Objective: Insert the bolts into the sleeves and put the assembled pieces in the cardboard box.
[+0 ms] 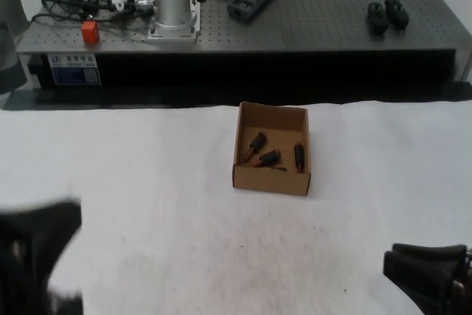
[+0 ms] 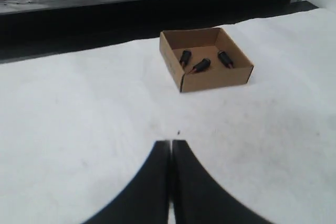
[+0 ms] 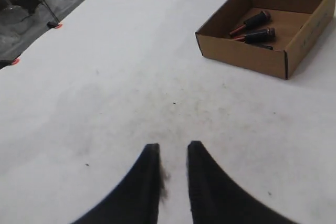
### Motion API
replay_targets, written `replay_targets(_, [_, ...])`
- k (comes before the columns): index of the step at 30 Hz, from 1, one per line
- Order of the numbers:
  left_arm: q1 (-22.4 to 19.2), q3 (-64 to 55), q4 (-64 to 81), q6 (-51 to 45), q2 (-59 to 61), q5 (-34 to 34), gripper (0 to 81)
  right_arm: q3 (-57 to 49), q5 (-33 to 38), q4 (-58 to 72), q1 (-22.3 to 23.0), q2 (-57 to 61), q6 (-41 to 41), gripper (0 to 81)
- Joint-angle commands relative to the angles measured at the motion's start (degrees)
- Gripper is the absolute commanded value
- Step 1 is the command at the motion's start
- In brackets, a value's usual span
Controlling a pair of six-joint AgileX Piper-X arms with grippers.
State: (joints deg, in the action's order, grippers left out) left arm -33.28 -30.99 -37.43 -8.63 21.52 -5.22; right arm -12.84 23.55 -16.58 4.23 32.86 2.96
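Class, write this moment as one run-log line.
cardboard box: four assembled pieces inside | left gripper: shut, empty | right gripper: open, empty

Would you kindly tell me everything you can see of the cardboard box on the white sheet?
The cardboard box is a shallow, open-topped tray of plain brown card, with low upright walls and no lid or flaps showing. It sits flat on the white sheet, near the middle, turned slightly askew. Three dark pieces with reddish ends lie flat on its floor, and a fourth is mostly hidden behind the front wall. Nothing else touches it.
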Motion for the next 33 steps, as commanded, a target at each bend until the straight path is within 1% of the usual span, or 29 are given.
replay_targets(1, [-0.08,11.33,0.24,-0.35,-10.44,-0.13,0.6,0.00,-0.68,1.61,-0.13,-0.88,-0.38,14.8])
replay_targets(4, [-0.08,15.79,0.37,-3.07,-14.32,-0.15,0.6,-0.02,-0.15,3.27,-0.13,6.85,-0.38,14.8])
replay_targets(7, [-0.08,19.30,0.80,-2.91,-16.76,-0.15,0.6,-0.02,1.20,3.76,-0.13,12.78,0.00,14.8])
replay_targets(10, [-0.08,22.64,3.99,-3.22,-17.72,-0.15,0.6,-0.02,5.01,4.03,-0.13,16.97,0.88,14.8])
replay_targets(11, [-0.08,23.79,5.50,-3.99,-17.70,-0.15,0.6,-0.02,6.02,4.35,-0.13,17.65,0.92,14.8])
replay_targets(16, [-0.08,27.21,7.56,-12.43,-17.70,-0.15,0.6,1.08,6.32,8.96,-0.13,17.40,0.92,14.8])
replay_targets(18, [-0.08,27.89,7.56,-13.72,-17.70,-0.15,0.6,2.51,6.62,11.34,-0.13,16.12,1.51,14.8])
replay_targets(20, [-0.08,28.26,7.56,-13.69,-17.70,-0.15,0.6,4.06,7.27,12.91,-0.13,14.39,4.19,14.8])
replay_targets(21, [-0.08,28.35,7.56,-13.69,-17.70,-0.15,0.6,5.00,8.50,13.81,-0.13,13.30,6.22,14.8])
replay_targets(23, [-0.08,28.50,7.56,-13.69,-17.70,-0.15,0.6,6.37,11.86,14.44,-0.13,11.33,13.62,14.0])
replay_targets(25, [-0.08,28.50,7.56,-13.69,-17.70,-0.15,0.6,6.93,13.52,13.95,-0.13,10.00,25.88,10.4])
replay_targets(27, [-0.08,28.50,7.56,-13.69,-17.70,-0.15,0.6,6.90,13.51,13.48,-0.13,9.47,36.96,5.5])
replay_targets(28, [-0.08,28.50,7.56,-13.69,-17.70,-0.15,0.6,6.90,13.51,13.50,-0.13,9.42,41.44,2.2])
replay_targets(29, [-0.08,28.50,7.56,-13.69,-17.70,-0.15,0.6,6.90,13.51,13.50,-0.13,9.42,44.80,1.3])
replay_targets(30, [-0.08,28.50,7.56,-13.69,-17.70,-0.15,0.6,6.90,13.51,13.50,-0.13,9.42,48.13,3.6])
replay_targets(33, [-0.08,28.50,7.56,-13.69,-17.70,-0.15,0.6,6.90,13.85,13.50,-0.13,9.57,56.88,3.5])
